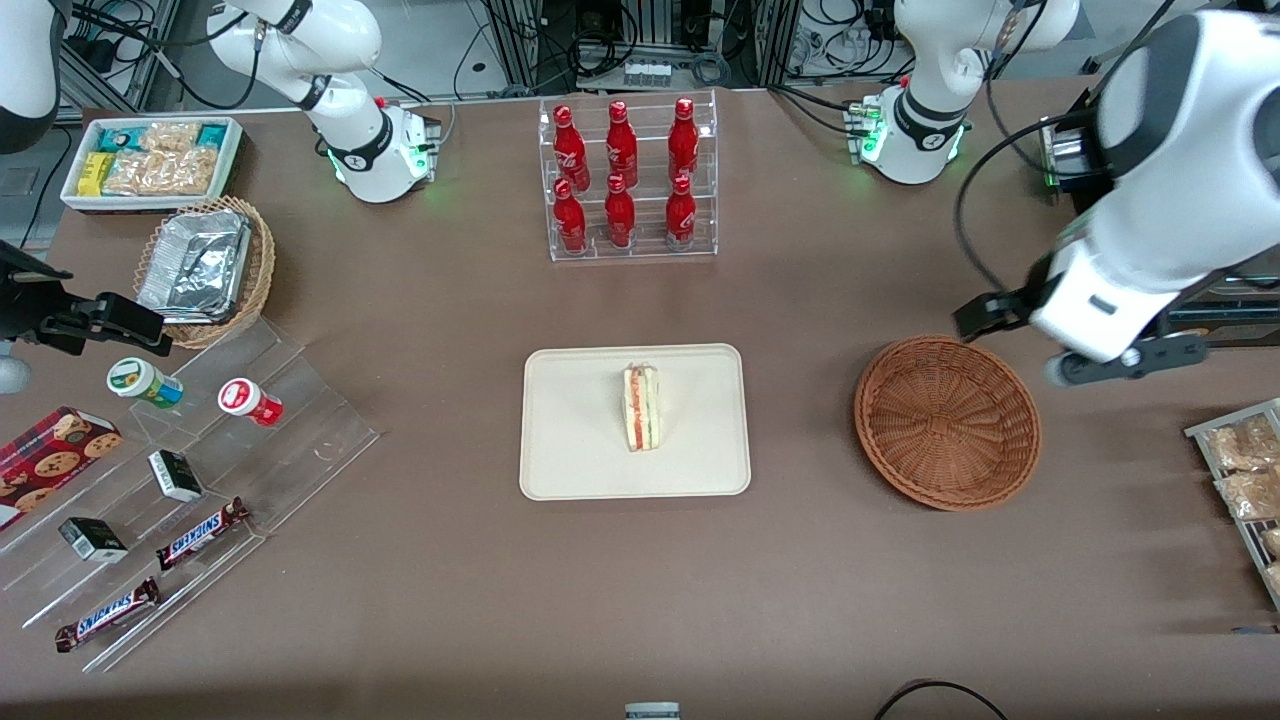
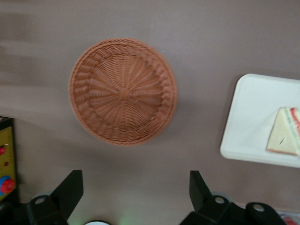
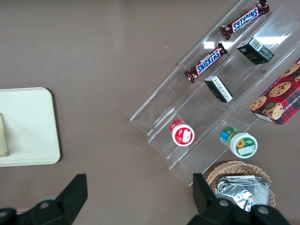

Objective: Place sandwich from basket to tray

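Nearest the front edge of the worktop, toward the parked arm's end, two Snickers bars (image 1: 203, 533) lie on the low steps of a clear acrylic riser (image 1: 210, 470), with small dark boxes (image 1: 175, 475) and a cookie box (image 1: 45, 460) on it as well. Two little lidded cups, one red (image 1: 249, 401) and one green (image 1: 145, 382), lie on its upper steps.

In the middle of the worktop sits the tray (image 1: 580, 440), and the sandwich (image 1: 642, 406) rests on it near its centre, standing on edge with its pink and green filling layers showing. The basket (image 1: 947, 421) sits on the bare table beside the tray, toward the working arm's end and apart from it, holding nothing.

The left arm's gripper (image 1: 1010, 335) hangs in the air high above the basket's rim, on the part of the rim farther from the front edge. In the left wrist view its two dark fingers (image 2: 70, 190) stand spread wide with only brown table between them, gripping nothing.

At the working arm's corner near the front, a rack of wrapped snacks (image 1: 1245, 480) reaches in from the table edge.

Farther off, a tan wicker basket with a foil container (image 1: 200, 265) and a white snack bin (image 1: 150, 160) lie toward the parked arm's corner. A clear rack of red bottles (image 1: 628, 180) stands by the far edge
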Controlling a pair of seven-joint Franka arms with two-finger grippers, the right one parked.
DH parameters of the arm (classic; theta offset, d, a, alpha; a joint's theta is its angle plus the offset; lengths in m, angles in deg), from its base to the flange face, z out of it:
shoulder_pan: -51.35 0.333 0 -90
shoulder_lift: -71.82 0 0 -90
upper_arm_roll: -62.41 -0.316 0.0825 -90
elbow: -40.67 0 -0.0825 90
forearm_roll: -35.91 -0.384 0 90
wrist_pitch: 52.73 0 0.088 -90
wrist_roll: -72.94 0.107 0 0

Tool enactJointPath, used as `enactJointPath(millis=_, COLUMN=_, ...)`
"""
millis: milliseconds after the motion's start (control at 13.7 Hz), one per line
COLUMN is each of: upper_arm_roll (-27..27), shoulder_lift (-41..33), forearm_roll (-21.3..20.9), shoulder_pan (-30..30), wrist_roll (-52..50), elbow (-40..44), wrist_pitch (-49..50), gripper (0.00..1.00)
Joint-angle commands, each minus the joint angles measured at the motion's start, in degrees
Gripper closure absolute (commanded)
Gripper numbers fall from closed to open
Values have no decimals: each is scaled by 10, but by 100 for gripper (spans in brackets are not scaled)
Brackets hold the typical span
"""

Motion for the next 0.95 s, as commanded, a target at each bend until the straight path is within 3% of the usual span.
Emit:
enactJointPath(millis=0, upper_arm_roll=7, shoulder_lift=-72, forearm_roll=5, shoulder_pan=32, wrist_roll=57, elbow=-84, wrist_pitch=-8, gripper=0)
enactJointPath(millis=438, upper_arm_roll=-5, shoulder_lift=-110, forearm_roll=8, shoulder_pan=67, wrist_roll=157, elbow=-110, wrist_pitch=-2, gripper=0)
enactJointPath(millis=875, upper_arm_roll=-14, shoulder_lift=-91, forearm_roll=8, shoulder_pan=66, wrist_roll=149, elbow=-72, wrist_pitch=19, gripper=0)
